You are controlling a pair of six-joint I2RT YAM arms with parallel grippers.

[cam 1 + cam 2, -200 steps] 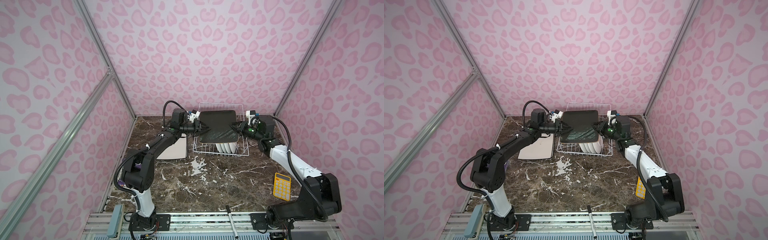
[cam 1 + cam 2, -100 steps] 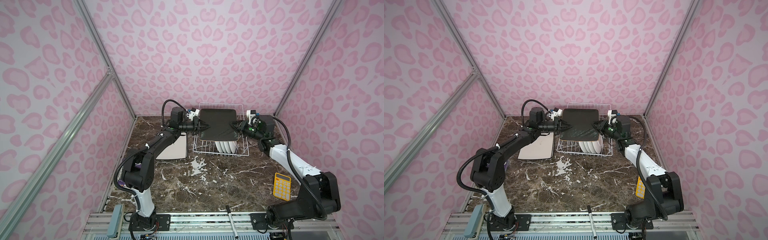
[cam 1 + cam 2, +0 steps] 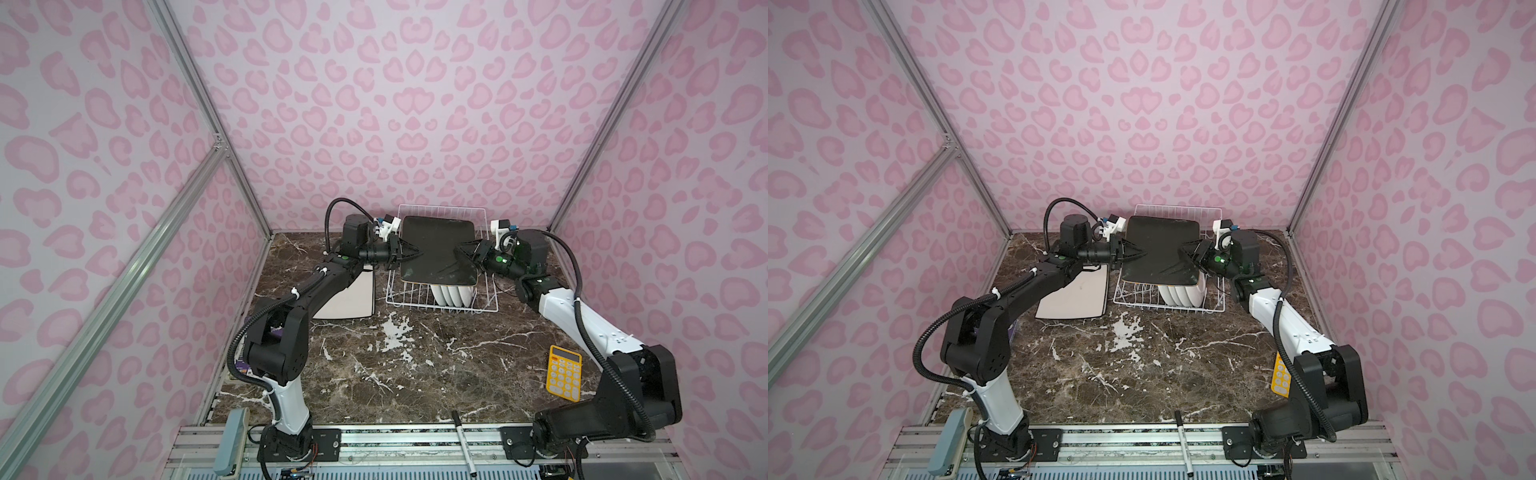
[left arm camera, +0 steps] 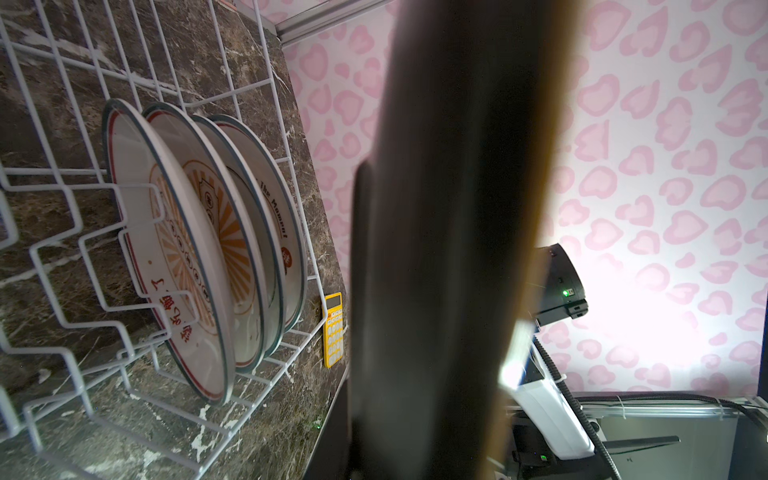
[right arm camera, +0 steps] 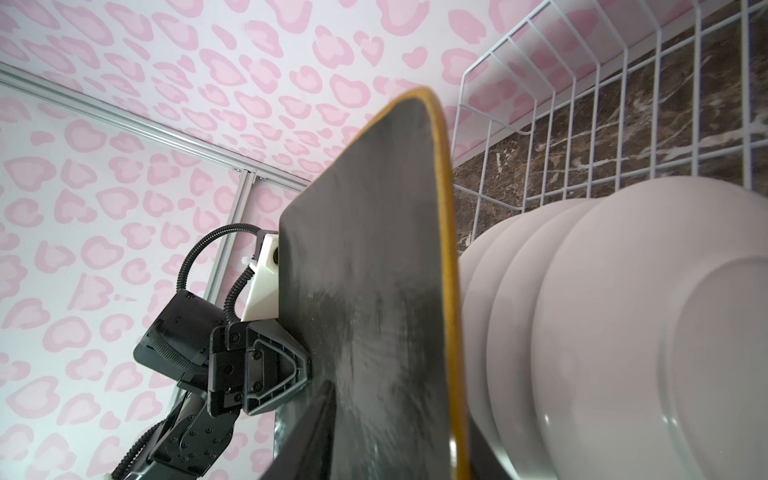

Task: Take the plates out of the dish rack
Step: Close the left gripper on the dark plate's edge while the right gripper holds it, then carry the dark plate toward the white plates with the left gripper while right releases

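Observation:
A dark square plate (image 3: 436, 249) (image 3: 1158, 253) hangs upright above the white wire dish rack (image 3: 442, 309) (image 3: 1167, 309). My left gripper (image 3: 409, 253) (image 3: 1136, 253) is shut on its left edge. My right gripper (image 3: 463, 253) (image 3: 1185, 253) is open, with its jaws straddling the plate's right edge. My left wrist view shows the plate (image 4: 457, 208) (image 5: 374, 291) edge-on. Several round white plates (image 3: 453, 294) (image 4: 178, 257) (image 5: 623, 311) stand in the rack's right side. A white square plate (image 3: 349, 297) (image 3: 1073, 297) lies flat on the table left of the rack, partly under my left arm.
A yellow calculator (image 3: 564, 372) (image 4: 333, 328) lies on the marble table at the front right. A white marker (image 3: 464, 440) rests on the front rail, and a grey device (image 3: 230, 440) sits at the front left. Pink patterned walls close in behind the rack and on both sides.
The dark plate has risen a little above the rack. My right gripper's jaws have parted from the plate's right edge. The left gripper keeps its hold.

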